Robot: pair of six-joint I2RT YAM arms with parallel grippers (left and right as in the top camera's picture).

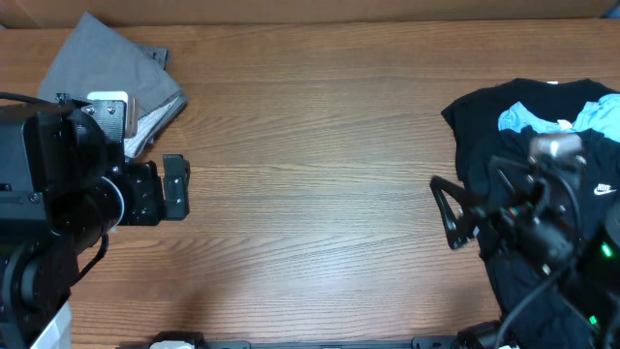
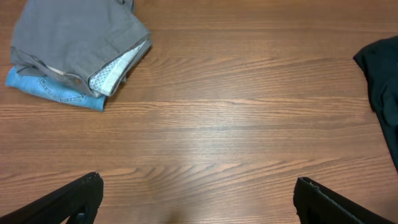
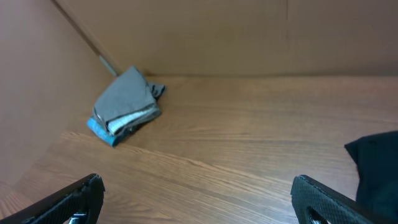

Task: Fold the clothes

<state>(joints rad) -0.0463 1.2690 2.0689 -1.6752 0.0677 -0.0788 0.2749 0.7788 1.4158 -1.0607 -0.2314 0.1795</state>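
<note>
From where I stand the job looks partly done. At the far left corner of the desk (image 1: 320,145) sits a neat folded stack: the grey shorts (image 1: 97,63) on top, with a folded piece of light-blue denim (image 2: 43,90) beneath them, its edge peeping out along the bottom. Over on the right side lies what is left, a loose heap of black T-shirts (image 1: 475,121), crumpled and unfolded, with a light-blue cloth (image 1: 523,116) bunched on top and a small white logo (image 1: 603,189) showing on one shirt. By my count that is two folded pieces in one stack. How many shirts are in the heap I cannot tell, since they run together in one dark mass, though at least one shirt and one blue piece await folding. The middle of the desk lies bare between stack and heap. The left hand (image 2: 198,186) hangs just beside the stack, its fingers spread wide and gripping nothing. The right hand (image 3: 196,183) hovers at the heap's near edge, likewise spread and empty.
</note>
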